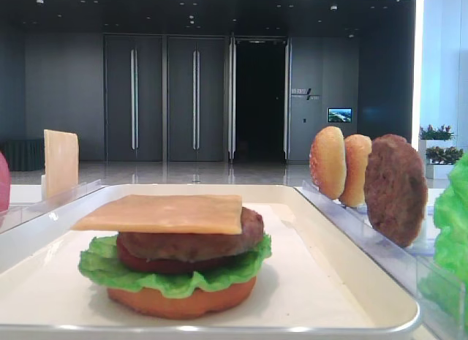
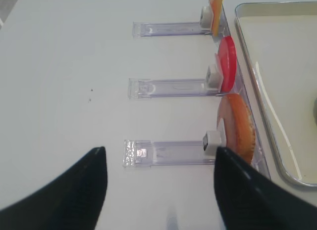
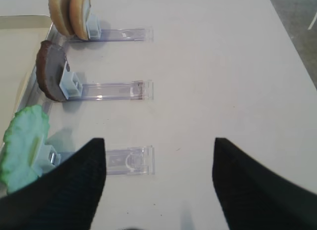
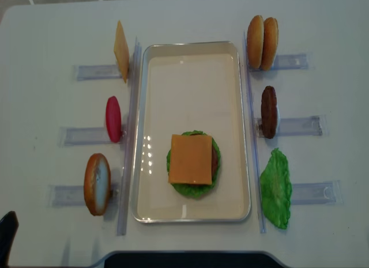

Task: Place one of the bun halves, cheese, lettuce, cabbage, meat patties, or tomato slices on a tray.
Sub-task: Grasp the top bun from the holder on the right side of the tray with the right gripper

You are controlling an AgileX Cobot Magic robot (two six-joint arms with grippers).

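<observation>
Nearest, in the right wrist view, the right gripper [image 3: 158, 185] is seen with its two dark, matte fingers [image 3: 64, 190] spread wide apart over bare white tabletop, nothing held between them. In the left wrist view the left gripper [image 2: 161, 188] is likewise shown with fingers parted and empty.

Beside the right gripper, a ruffled green lettuce [image 3: 22, 146] leaf is propped on a clear plastic rack [image 3: 126, 161]; beyond it a rough, grainy brown patty [image 3: 49, 71] stands on edge, and farthest off two glossy domed bun halves [image 3: 72, 12] stand side by side. All three are well apart from the fingers.

Near the left gripper, a flat orange-brown bun disc [image 2: 240, 126] is racked; past it stand a smooth red tomato slice [image 2: 228, 64] and, farthest, a thin yellow cheese [image 4: 121, 51] square.

Between the two rows the white tray [image 4: 153, 106], rectangular with rounded corners and a low rim, is set. On it a stack is built: bun base, lettuce, tomato, patty, and a smooth square cheese slice [image 4: 191, 159] on top.

No writing can be read on any item.
</observation>
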